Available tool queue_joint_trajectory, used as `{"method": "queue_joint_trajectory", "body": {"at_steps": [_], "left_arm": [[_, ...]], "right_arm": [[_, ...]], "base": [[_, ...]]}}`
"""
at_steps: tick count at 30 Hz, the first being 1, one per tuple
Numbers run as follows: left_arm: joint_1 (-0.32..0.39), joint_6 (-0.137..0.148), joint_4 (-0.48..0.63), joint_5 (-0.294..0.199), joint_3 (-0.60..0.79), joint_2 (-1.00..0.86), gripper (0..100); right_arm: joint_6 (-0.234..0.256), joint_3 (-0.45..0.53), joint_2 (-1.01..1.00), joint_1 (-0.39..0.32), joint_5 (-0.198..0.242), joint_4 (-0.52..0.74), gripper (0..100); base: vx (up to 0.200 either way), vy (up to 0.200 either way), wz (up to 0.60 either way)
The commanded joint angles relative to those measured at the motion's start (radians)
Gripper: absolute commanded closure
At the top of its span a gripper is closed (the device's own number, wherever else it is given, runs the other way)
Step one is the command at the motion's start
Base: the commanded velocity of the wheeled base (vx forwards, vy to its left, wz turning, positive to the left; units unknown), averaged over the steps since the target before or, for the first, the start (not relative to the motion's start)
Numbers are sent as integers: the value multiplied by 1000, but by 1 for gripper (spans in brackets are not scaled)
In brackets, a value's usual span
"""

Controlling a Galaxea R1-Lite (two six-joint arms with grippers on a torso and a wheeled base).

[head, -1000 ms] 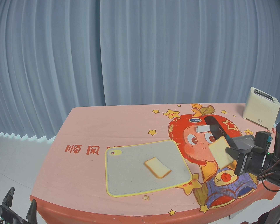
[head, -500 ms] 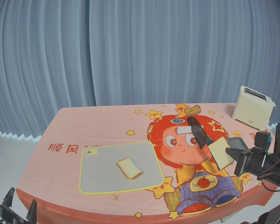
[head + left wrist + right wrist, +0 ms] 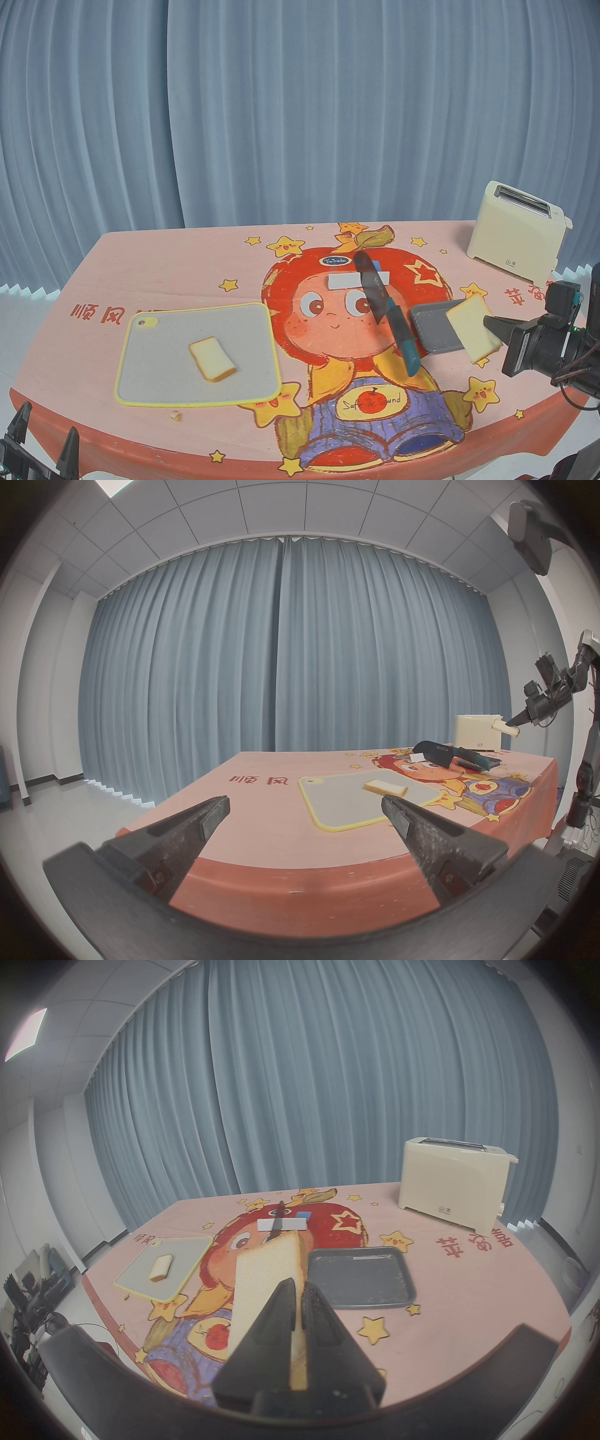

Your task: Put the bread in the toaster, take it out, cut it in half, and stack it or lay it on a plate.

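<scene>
Backdrop: pleated grey-blue curtain [image 3: 300, 112] behind a table under a pink cartoon-print cloth [image 3: 187, 262].
Held bread: pale oblong half slice of bread, already cut and off the table, overlapping the right edge of the flat dark-grey tray [image 3: 434, 328] in the head view.
Right gripper [image 3: 494, 326]: jaws pressed onto one edge of the slice, which juts out past the fingertips; the right wrist view shows its broad face standing up from the pinch.
Toaster: cream two-slot box [image 3: 515, 231] at the far right of the table, well apart from the slice, farther from the robot and a little to the right. Its slots face up, with the long axis running far-left to near-right.
Left gripper [image 3: 304, 802]: jaws spread wide and empty, low off the table's near-left edge. It is much the farther arm from the toaster.
Board: grey cutting board with a yellow rim [image 3: 156, 350] at the near left, with a small toasted-looking bread piece [image 3: 212, 358] lying flat on it.
Knife: black blade with a teal handle [image 3: 375, 287], just left of the tray, its blade across a small white block [image 3: 344, 280].
Coming move: probably laying the half slice on the tray. The slice likely has to travel over the tray, then go down flat onto it.
</scene>
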Motion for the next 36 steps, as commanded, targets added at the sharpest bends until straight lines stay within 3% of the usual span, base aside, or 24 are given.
{"method": "queue_joint_trajectory", "body": {"at_steps": [1,19,29,32,36], "left_arm": [[0,0,0,0,18,-10,0],[0,0,0,0,18,-10,0],[0,1,0,0,18,-10,0],[0,1,0,0,18,-10,0],[0,1,0,0,18,-10,0]], "right_arm": [[0,-1,2,1,-1,-1,100],[2,2,7,-4,-2,-1,100],[65,-27,50,-16,-2,-2,100],[109,-41,74,-19,1,-2,100],[112,-47,88,-49,12,-4,100]], "base": [[0,0,0],[0,0,0],[0,0,0],[0,0,0],[0,0,0]]}}
